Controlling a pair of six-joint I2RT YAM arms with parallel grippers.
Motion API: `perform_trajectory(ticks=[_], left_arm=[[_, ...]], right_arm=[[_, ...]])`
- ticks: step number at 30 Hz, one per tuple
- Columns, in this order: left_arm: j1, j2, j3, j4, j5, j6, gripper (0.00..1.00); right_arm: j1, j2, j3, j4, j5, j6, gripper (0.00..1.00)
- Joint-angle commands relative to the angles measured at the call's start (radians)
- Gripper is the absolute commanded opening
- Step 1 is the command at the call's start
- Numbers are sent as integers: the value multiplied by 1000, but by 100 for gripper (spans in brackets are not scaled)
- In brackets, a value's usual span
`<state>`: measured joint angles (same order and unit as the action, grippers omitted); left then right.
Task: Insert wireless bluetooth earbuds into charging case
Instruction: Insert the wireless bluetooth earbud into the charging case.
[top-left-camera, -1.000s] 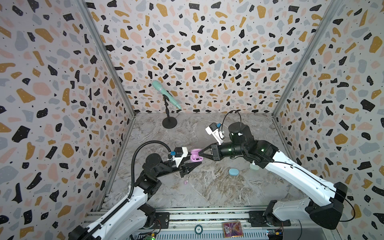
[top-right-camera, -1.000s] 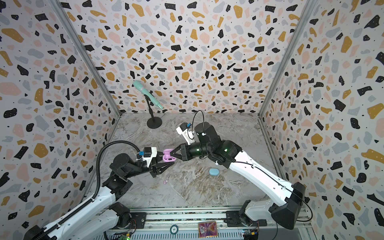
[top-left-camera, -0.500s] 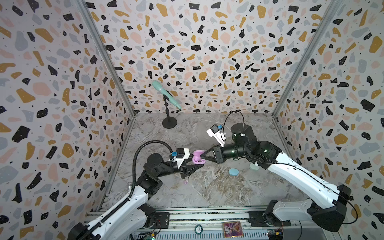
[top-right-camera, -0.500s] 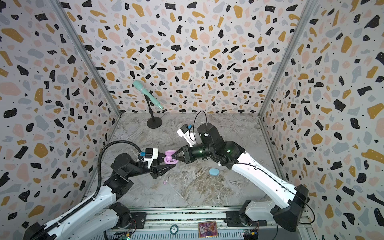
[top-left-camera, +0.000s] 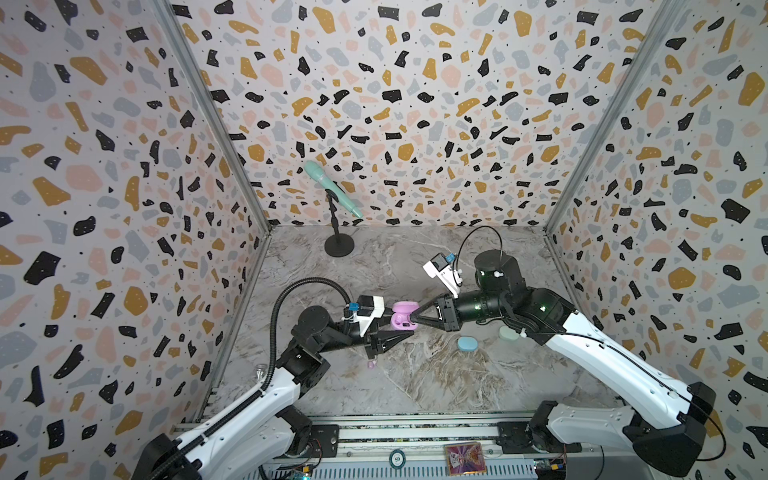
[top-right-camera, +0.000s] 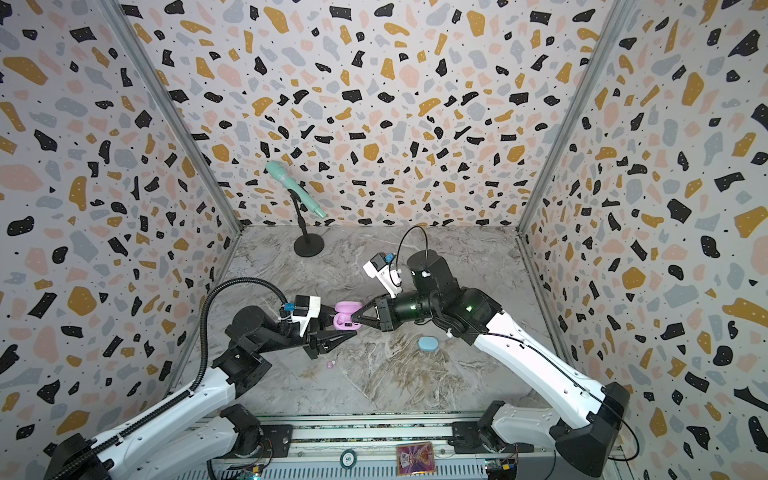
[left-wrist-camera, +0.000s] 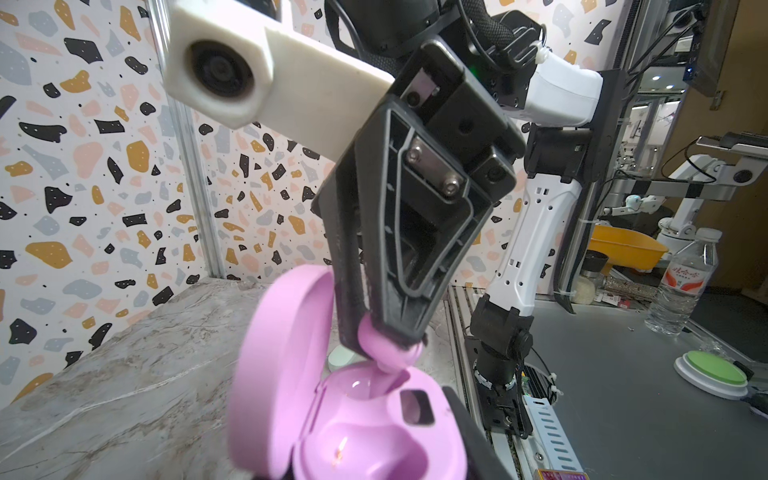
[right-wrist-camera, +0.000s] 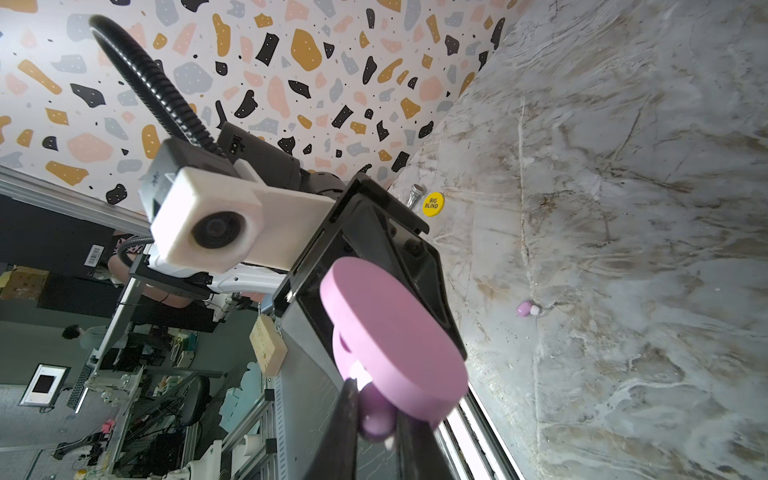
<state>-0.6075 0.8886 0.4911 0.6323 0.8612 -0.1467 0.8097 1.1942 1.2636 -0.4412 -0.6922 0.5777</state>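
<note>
A pink charging case (top-left-camera: 402, 319) (top-right-camera: 346, 320) hangs above the table with its lid open, and my left gripper (top-left-camera: 397, 332) (left-wrist-camera: 374, 465) is shut on its base (left-wrist-camera: 365, 436). My right gripper (top-left-camera: 413, 318) (right-wrist-camera: 376, 419) is shut on a pink earbud (left-wrist-camera: 380, 347) (right-wrist-camera: 376, 415). The earbud's tip sits at the rim of one socket of the case. The case's lid (right-wrist-camera: 390, 340) hides part of the earbud in the right wrist view. A second pink earbud (top-left-camera: 371, 364) (right-wrist-camera: 527, 308) lies on the table below the left gripper.
A blue case (top-left-camera: 467, 343) and a mint case (top-left-camera: 508, 332) lie shut on the marble table under the right arm. A mint microphone (top-left-camera: 332, 195) stands on a black stand (top-left-camera: 339, 245) at the back. A yellow chip (right-wrist-camera: 432, 204) lies near the left wall.
Both grippers have drifted a little to the right and toward the front, still facing each other. The held earbud has closed in on the open case's socket.
</note>
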Motion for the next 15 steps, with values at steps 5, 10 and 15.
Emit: perform_trajectory(ticks=[5, 10, 15], left_arm=[[-26, -4, 56, 89, 66, -2, 5], [-38, 6, 63, 92, 69, 1, 5], [-43, 3, 61, 87, 69, 3, 5]], right_arm=[[-20, -20, -22, 65, -36, 1, 4], [-20, -18, -38, 87, -37, 10, 5], [-26, -17, -36, 69, -24, 5, 5]])
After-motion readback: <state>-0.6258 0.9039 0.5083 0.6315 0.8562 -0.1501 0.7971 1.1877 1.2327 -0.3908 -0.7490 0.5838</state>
